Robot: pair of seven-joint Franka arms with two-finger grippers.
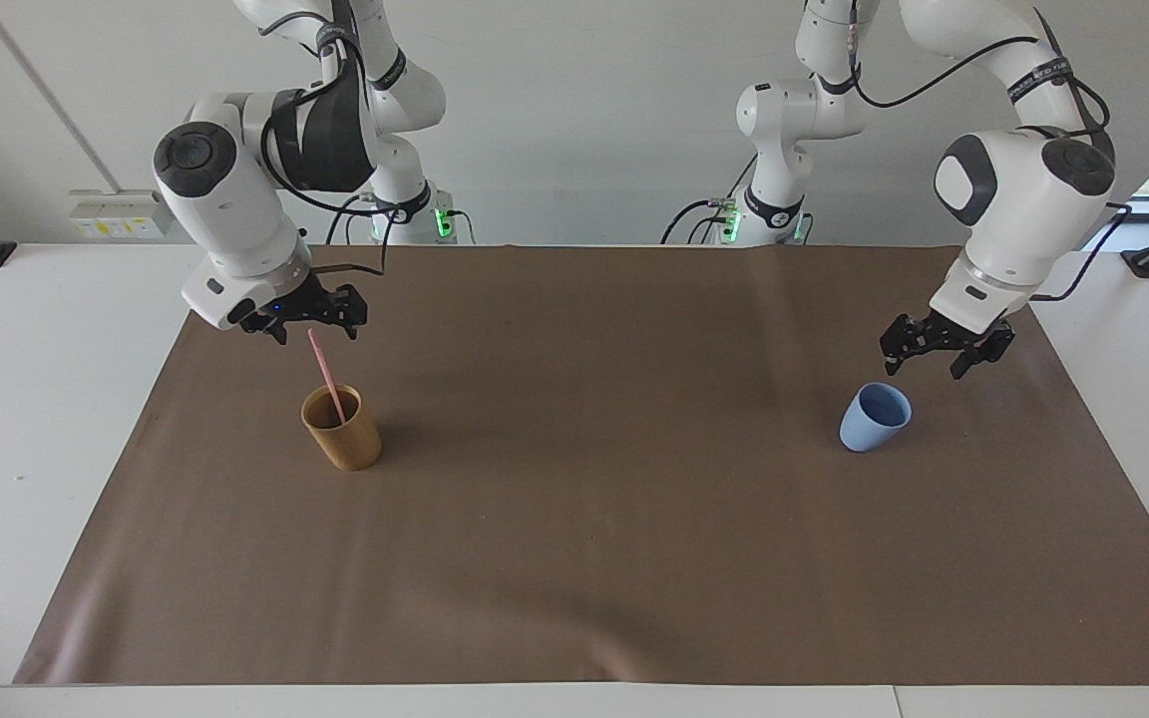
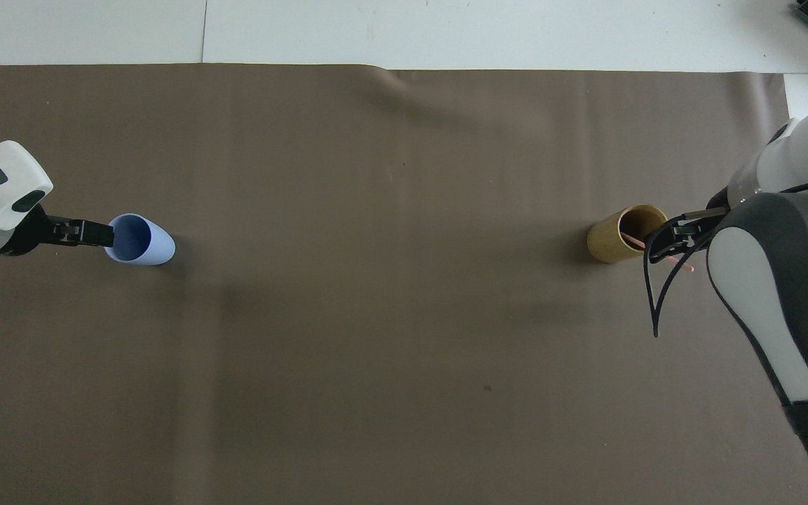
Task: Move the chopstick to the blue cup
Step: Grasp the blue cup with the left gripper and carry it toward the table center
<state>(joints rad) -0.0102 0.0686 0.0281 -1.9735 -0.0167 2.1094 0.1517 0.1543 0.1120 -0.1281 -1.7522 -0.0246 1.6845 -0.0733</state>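
I had the right gripper (image 1: 311,326) open and hanging just over the top end of the chopstick (image 1: 326,379), which stood slanted in the tan cup (image 1: 341,429) toward the right arm's end of the table. The left gripper (image 1: 940,351), open too, hovered beside the rim of the blue cup (image 1: 874,417) at the left arm's end. I judged this the reach for the stick; next I needed to drop around its upper part and close.

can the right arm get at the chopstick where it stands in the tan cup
Probably yes. The right gripper, open, hangs right at the top of the chopstick, which leans out of the tan cup with its upper end exposed. Nothing else stands near it.
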